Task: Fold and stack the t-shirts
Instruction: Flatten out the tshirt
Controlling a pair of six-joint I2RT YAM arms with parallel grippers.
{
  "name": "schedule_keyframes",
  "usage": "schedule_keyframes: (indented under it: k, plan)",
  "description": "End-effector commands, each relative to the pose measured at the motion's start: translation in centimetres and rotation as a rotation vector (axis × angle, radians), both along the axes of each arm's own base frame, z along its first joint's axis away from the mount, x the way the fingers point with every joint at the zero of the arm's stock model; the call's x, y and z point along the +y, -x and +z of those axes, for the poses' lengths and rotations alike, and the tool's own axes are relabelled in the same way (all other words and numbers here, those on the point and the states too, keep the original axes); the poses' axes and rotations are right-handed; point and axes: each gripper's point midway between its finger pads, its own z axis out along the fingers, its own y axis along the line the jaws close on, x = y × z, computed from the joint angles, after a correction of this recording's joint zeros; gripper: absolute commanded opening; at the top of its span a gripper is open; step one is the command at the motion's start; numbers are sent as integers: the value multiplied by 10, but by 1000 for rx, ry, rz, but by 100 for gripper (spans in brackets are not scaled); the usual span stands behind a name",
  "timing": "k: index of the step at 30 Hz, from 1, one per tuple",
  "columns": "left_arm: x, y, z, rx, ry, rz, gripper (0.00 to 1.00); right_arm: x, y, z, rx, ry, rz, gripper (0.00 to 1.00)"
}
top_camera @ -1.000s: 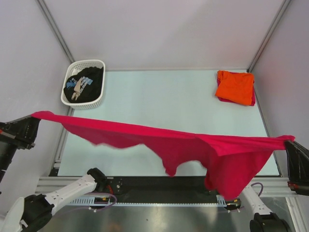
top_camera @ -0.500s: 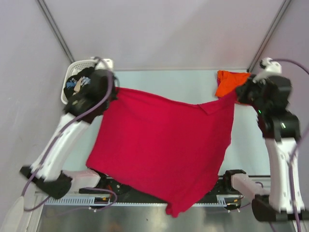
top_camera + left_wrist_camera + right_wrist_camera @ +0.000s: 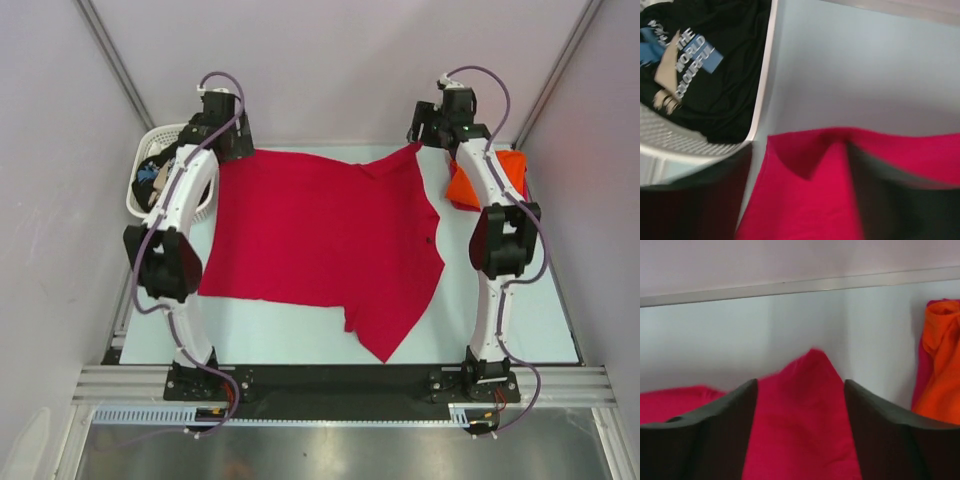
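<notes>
My left hand (image 3: 232, 150) hangs open over the far left corner of the red tee (image 3: 310, 240), gripping nothing. On its wrist view a small ridge of cloth lies between the parted fingers, though that view is blurred. My right hand (image 3: 425, 135) is also open and empty over the far right corner, where a peak of cloth rises in the gap.

The red tee is spread on the counter (image 3: 500, 320). Its far edge runs from one hand to the other, and the body stretches from there toward the arm bases, ending in an uneven point at the near right. So the cloth lies nearward of both hands, and I judge neither arm is nearer.

The basket (image 3: 135, 205) with the black tee (image 3: 725, 85) sits just left of the red tee. The orange tee (image 3: 940, 370) sits just right of it.
</notes>
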Motion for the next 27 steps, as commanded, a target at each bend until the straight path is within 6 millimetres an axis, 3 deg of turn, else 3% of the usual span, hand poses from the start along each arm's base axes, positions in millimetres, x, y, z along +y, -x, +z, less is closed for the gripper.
schedule_keyframes:
  k: [1, 2, 5, 6, 7, 8, 9, 10, 11, 12, 13, 14, 15, 17, 18, 19, 20, 21, 22, 23, 24, 25, 27]
  plan:
    - [2, -30, -15, 19, 158, -5, 100, 1, -28, 23, -77, -28, -52, 95]
    - [-2, -32, -16, 26, 155, -26, 100, -4, -28, 22, -78, -12, -73, 100]
    - [-8, -24, -9, 19, 154, -71, 100, -13, -15, 33, -80, -9, -79, 100]
    - [-8, -15, -21, 50, 143, -85, 99, -17, -1, 38, -76, -6, -84, 100]
    - [-10, -9, 1, -2, 151, -107, 100, -17, 8, 46, -86, -4, -77, 100]
    - [-12, -2, 2, -2, 152, -128, 100, -17, 18, 52, -93, -9, -73, 100]
    - [-14, 11, -9, 30, 142, -148, 100, -16, 35, 29, -33, -2, -71, 100]
    - [-16, 22, 7, -5, 149, -170, 100, -16, 57, 66, -97, -6, -61, 100]
    - [-21, 34, 10, -5, 167, -200, 100, -7, 73, 63, -85, 0, -36, 100]
    - [-24, 52, -15, 53, 170, -215, 100, -3, 90, 67, -87, 11, -28, 100]
    - [-26, 63, -19, 58, 177, -230, 100, -1, 118, 64, -69, 15, -18, 100]
    - [-25, 80, -10, 37, 182, -233, 98, 6, 139, 57, -27, 30, 1, 100]
    - [-25, 104, -47, 128, 192, -232, 93, 8, 156, 51, 9, 36, 10, 100]
    - [-21, 133, -58, 150, 201, -218, 79, 6, 200, 24, 124, 68, 5, 100]
    - [-21, 156, -88, 224, 226, -201, 47, 4, 214, 12, 161, 70, 1, 99]
    - [-20, 168, -98, 247, 241, -184, 25, 4, 229, 3, 199, 60, -4, 98]
    - [-20, 180, -103, 248, 256, -174, 13, 3, 249, -17, 262, 28, -17, 95]
    - [-19, 197, -126, 306, 269, -150, 8, 0, 259, -28, 309, 17, -40, 92]
    - [-18, 205, -135, 325, 274, -140, 22, 5, 277, -41, 389, -22, -11, 89]
    - [-21, 212, -143, 348, 297, -150, 47, 3, 294, -62, 461, -29, -15, 88]
    - [-19, 223, -157, 388, 303, -132, 87, -1, 305, -71, 510, -44, -44, 88]
    - [-20, 227, -162, 405, 314, -135, 95, -2, 320, -83, 571, -59, -40, 88]
    - [-13, 233, -168, 406, 327, -97, 100, -14, 342, -101, 632, -93, -70, 88]
